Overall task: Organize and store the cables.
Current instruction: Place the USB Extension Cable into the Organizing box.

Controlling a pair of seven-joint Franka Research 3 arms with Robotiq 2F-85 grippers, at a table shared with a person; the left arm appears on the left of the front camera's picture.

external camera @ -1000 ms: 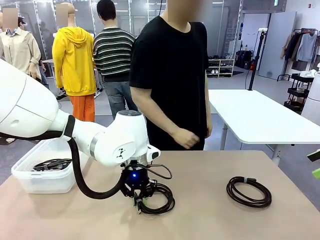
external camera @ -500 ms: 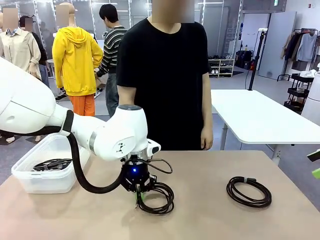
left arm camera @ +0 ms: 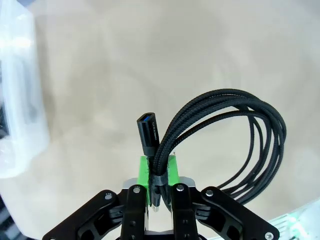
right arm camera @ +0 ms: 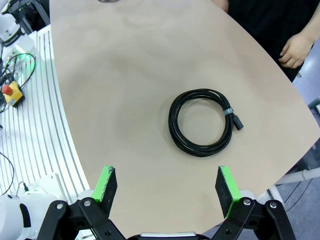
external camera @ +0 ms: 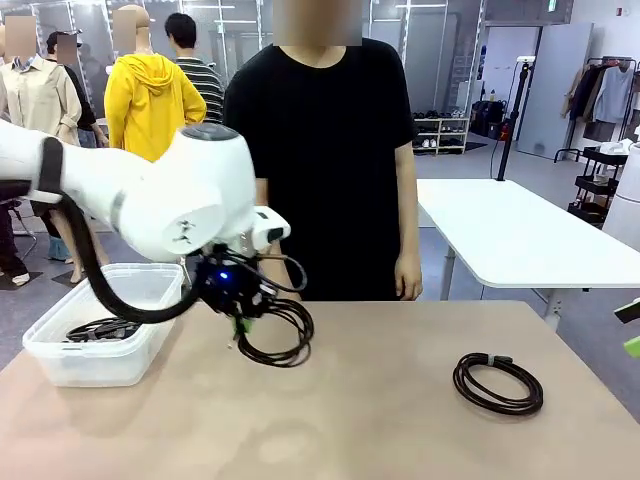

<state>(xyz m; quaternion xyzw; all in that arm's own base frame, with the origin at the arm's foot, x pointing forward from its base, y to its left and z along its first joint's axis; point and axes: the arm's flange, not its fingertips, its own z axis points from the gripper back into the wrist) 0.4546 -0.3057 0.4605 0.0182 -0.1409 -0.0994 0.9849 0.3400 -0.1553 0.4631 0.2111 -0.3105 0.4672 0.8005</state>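
My left end effector (external camera: 240, 322) is clamped on a black coil (external camera: 278, 335), with a plug sticking out past the green pads. A second ago this coil was down on the bench (external camera: 400, 430). Now it hangs in the air, carried left and up, still short of the clear bin (external camera: 60, 365), where another coil (external camera: 102, 328) lies. My right end effector (right arm camera: 165, 185) stands wide to the right of a third coil (right arm camera: 202, 122), unmoved on the bench's right side.

One black coil (external camera: 276, 336) (left arm camera: 227, 125) hangs clamped in the left gripper (external camera: 239, 325) (left arm camera: 159, 169), clear of the tabletop (external camera: 400, 425). A second coil (external camera: 498, 383) (right arm camera: 201, 123) lies flat at the right. A third coil (external camera: 102, 328) lies in the bin (external camera: 90, 366).
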